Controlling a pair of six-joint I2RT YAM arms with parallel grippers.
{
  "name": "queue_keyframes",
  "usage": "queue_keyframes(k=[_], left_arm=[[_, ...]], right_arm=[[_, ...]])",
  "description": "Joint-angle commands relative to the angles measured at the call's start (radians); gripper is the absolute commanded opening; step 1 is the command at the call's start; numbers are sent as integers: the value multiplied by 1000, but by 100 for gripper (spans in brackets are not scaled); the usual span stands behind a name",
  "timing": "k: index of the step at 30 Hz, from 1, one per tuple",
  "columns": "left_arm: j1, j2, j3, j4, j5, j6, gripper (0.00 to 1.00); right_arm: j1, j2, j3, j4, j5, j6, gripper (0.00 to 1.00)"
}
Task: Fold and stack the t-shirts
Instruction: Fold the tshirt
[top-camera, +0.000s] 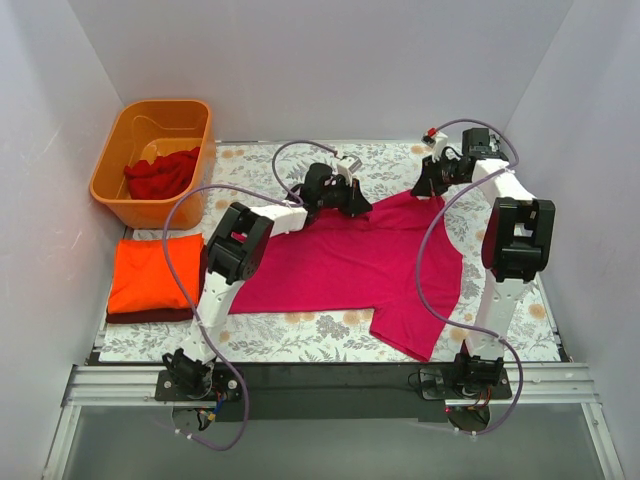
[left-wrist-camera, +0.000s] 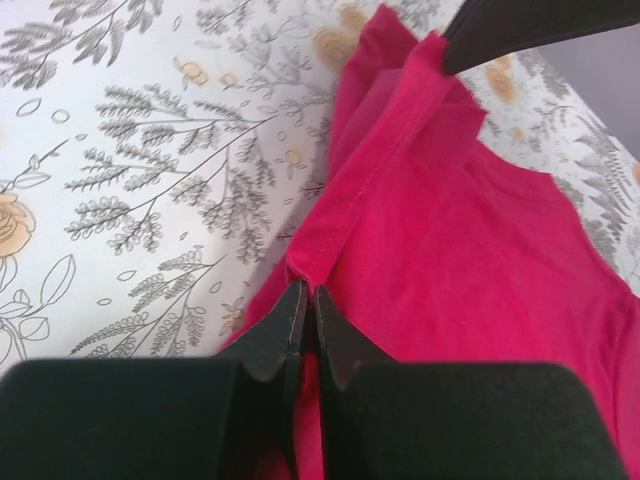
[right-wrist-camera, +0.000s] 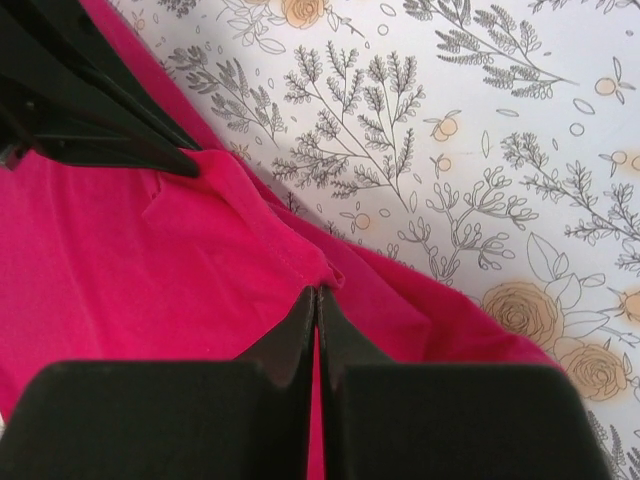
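A magenta-pink t-shirt lies spread on the flowered table. My left gripper is shut on its far edge; in the left wrist view the jaws pinch the hem of the pink shirt. My right gripper is shut on the same far edge a little to the right; in the right wrist view it pinches the pink shirt. A folded orange t-shirt lies on a folded maroon one at the left. A deep red t-shirt lies crumpled in the tub.
An orange plastic tub stands at the back left. The flowered table cover runs to white walls on three sides. A metal rail with both arm bases lies at the near edge. Purple cables loop over both arms.
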Motion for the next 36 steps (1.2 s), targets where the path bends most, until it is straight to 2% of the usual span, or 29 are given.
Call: queue_keyframes(k=[1,6,11,27,36], left_arm=[[1,-135,-49,66,54,28,0],[-4,-198,-114,102,60,46,0],[-12,-232,-134,62,90,108,0],[-35,-318,-296,-21,216,211,0],[-53,-330,-349,-36,224,241,0]], right_arm=[[-15,-54,-28,-2,-26,-25,1],[-20,-102,-62,-42,-36,-61,1],[-20,-159,-108,-74,-35,-101,1],[-21,-369,-410,-179,14,-255,1],[-21,-386,-456,-246,62,-310,1]])
